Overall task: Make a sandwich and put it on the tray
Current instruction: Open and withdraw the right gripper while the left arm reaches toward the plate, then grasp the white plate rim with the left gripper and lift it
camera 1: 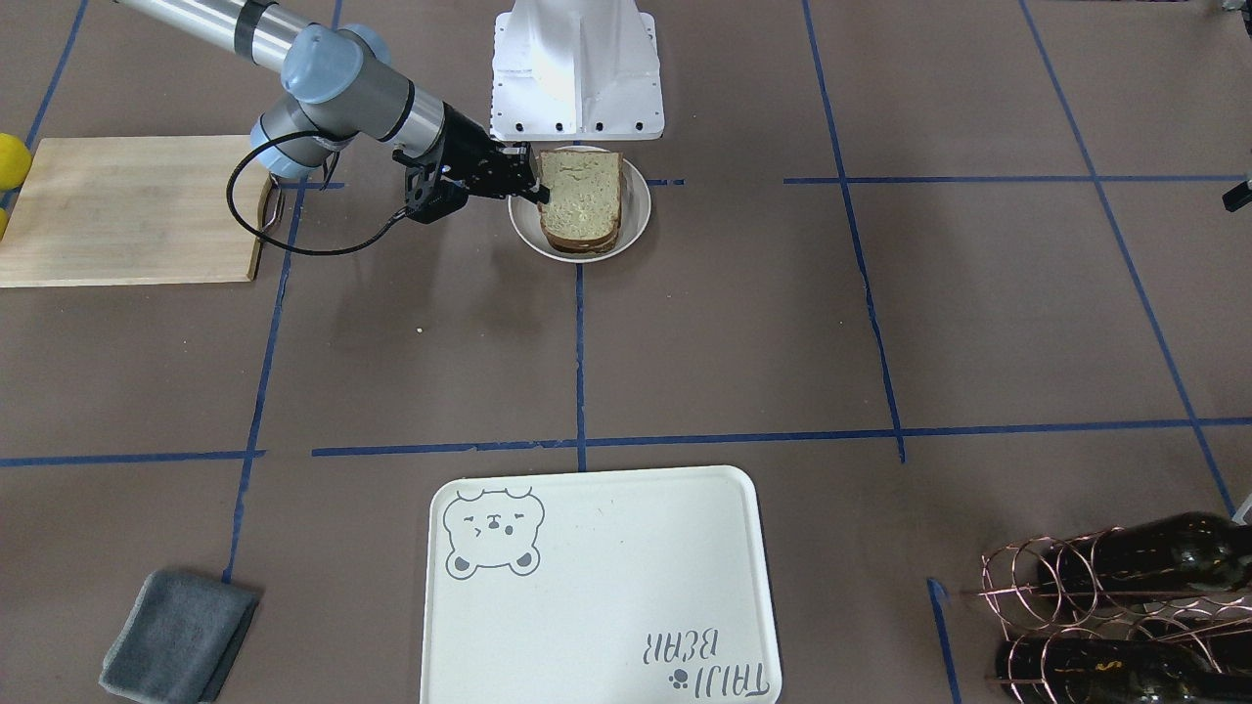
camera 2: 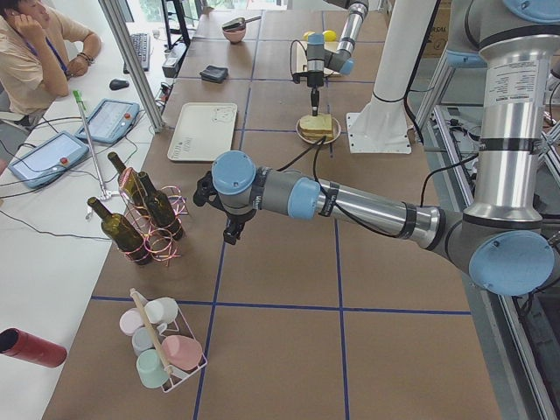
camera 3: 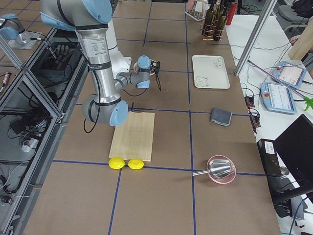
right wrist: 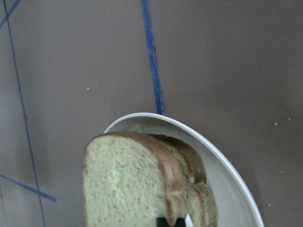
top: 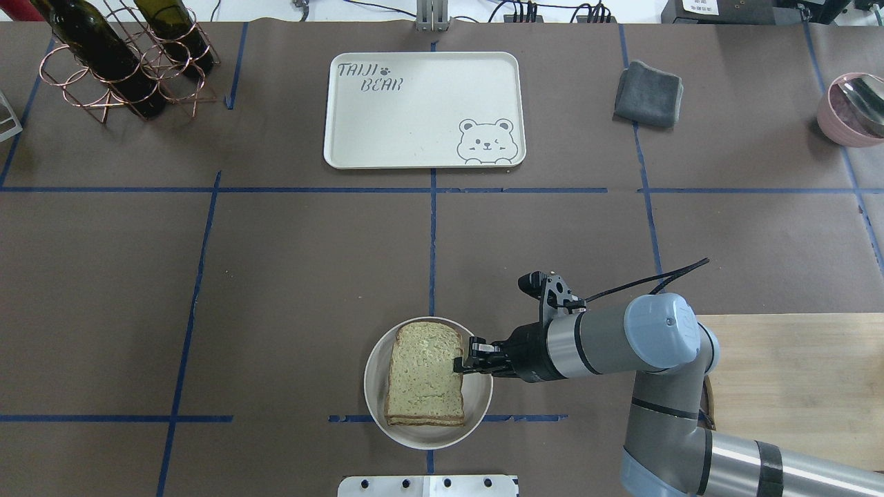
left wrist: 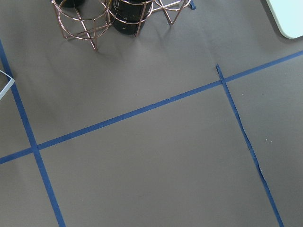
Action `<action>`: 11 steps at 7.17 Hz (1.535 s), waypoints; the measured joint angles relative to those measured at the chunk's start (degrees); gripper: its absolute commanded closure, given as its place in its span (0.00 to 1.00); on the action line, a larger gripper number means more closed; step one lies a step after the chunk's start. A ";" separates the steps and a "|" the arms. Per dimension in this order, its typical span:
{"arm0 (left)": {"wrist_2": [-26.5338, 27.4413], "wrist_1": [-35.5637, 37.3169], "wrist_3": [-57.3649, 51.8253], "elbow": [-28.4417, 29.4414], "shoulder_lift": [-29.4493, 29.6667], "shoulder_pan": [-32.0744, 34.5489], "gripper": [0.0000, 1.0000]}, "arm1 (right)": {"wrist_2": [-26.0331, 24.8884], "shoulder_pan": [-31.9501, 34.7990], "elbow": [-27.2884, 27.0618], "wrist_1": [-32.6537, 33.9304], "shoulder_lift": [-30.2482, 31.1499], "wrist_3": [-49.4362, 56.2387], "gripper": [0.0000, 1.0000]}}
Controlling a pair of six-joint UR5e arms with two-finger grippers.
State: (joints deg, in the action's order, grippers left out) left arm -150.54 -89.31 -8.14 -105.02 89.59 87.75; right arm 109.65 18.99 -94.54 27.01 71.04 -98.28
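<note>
Right pincer — narrowed onto the crust edge of the sandwich, which lies on the white plate, well apart from the tray. Left pincer — opening cannot be told.

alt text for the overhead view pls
The right gripper grips the right edge of a sandwich lying on a round white plate at the near middle of a brown table. An empty cream tray with a bear drawing sits at the far side, between a wine bottle rack and a folded grey cloth.
</note>
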 measured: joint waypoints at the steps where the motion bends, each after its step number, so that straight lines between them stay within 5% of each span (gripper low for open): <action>1: -0.05 -2.31 3.41 0.01 0.19 -1.44 0.00 | -0.15 0.27 -0.15 0.13 -0.01 0.00 0.00; 4: 2.44 -27.34 37.58 -0.33 0.30 -15.83 0.01 | 0.57 5.87 -9.72 0.39 8.44 0.12 0.00; 6: 13.01 -45.11 69.06 -0.91 3.21 -32.99 0.02 | 12.22 21.13 -13.53 3.15 18.15 1.82 0.00; 8: 30.07 -48.55 87.50 -1.87 9.09 -52.45 0.11 | 28.46 38.83 -8.30 5.54 21.03 12.10 0.00; 11: 43.42 -35.64 96.59 -2.84 16.88 -66.87 0.16 | 34.74 46.21 0.62 5.64 21.81 24.03 0.00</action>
State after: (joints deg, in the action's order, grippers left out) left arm -107.12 -124.95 88.45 -107.86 106.47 20.87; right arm 144.39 65.19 -93.91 32.65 92.85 -74.26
